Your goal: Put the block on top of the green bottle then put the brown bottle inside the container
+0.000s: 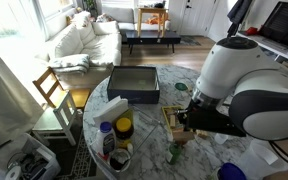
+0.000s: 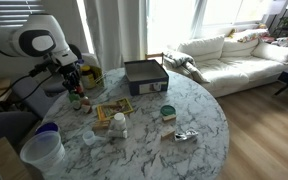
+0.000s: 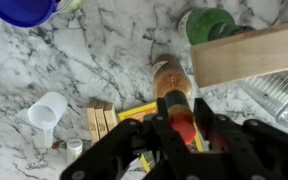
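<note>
In the wrist view my gripper (image 3: 176,100) is partly open over the brown bottle (image 3: 169,75), one finger on each side of its red cap. The bottle stands on the marble table (image 3: 94,60). Just beyond it the light wooden block (image 3: 249,55) lies across the round top of the green bottle (image 3: 209,22). The black box container (image 2: 144,75) stands open near the middle of the table and also shows in an exterior view (image 1: 134,85). In an exterior view the gripper (image 2: 72,88) is low at the table's edge; the bottles there are too small to tell apart.
A blue cup (image 3: 19,8), a small white cup (image 3: 46,110), wooden pieces (image 3: 102,120) and a yellow flat box (image 3: 134,115) lie close by. A yellow-lidded jar (image 1: 124,128) and a green-lidded tub (image 2: 167,112) stand on the table. A wire rack (image 3: 279,95) is beside the block.
</note>
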Controlling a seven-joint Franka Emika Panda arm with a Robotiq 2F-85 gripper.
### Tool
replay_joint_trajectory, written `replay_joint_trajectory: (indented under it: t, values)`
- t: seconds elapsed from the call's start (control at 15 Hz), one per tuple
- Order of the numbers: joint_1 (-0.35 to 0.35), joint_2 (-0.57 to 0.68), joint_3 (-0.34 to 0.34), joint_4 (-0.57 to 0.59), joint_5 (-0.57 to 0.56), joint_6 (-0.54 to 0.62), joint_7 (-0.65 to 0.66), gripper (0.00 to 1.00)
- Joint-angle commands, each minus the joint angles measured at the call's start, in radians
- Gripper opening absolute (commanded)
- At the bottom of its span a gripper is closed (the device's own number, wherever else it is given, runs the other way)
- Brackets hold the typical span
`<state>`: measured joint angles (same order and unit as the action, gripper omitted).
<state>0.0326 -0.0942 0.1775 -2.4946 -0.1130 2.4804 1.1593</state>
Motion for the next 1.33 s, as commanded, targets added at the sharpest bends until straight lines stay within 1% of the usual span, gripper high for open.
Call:
replay_joint_trajectory:
  t: [0.0,0.07,0.13,0.2,0.27,0.33,0.4,0.53,0.6,0.67,0.73,0.8,0.87,0.93,1.0,1.2,1.27]
  values:
    - [0.016,0.006,-0.01,-0.015,-0.003,0.01,0.033,0.66]
    - [0.017,0.008,-0.01,-0.015,-0.004,0.012,0.036,0.74]
    - [0.018,0.011,-0.01,-0.016,-0.006,0.014,0.041,0.79]
    - [0.019,0.013,-0.01,-0.016,-0.006,0.014,0.045,0.65]
    - [0.02,0.015,-0.011,-0.017,-0.009,0.016,0.05,0.43]
    - [0.02,0.015,-0.011,-0.017,-0.01,0.016,0.051,0.43]
    - [0.021,0.015,-0.012,-0.017,-0.011,0.016,0.054,0.37]
    - [0.021,0.015,-0.013,-0.016,-0.012,0.015,0.06,0.19]
    - [0.021,0.015,-0.013,-0.016,-0.013,0.016,0.061,0.12]
    - [0.021,0.015,-0.013,-0.016,-0.013,0.016,0.062,0.03]
    - [0.022,0.015,-0.012,-0.016,-0.013,0.016,0.062,0.0]
    - [0.022,0.015,-0.012,-0.016,-0.013,0.015,0.063,0.29]
    - [0.022,0.015,-0.012,-0.016,-0.015,0.014,0.066,0.35]
    - [0.022,0.015,-0.012,-0.016,-0.015,0.014,0.067,0.36]
    - [0.022,0.015,-0.012,-0.016,-0.015,0.014,0.067,0.42]
    - [0.021,0.012,-0.013,-0.017,-0.015,0.018,0.071,0.66]
    - [0.02,0.012,-0.014,-0.018,-0.017,0.023,0.075,0.73]
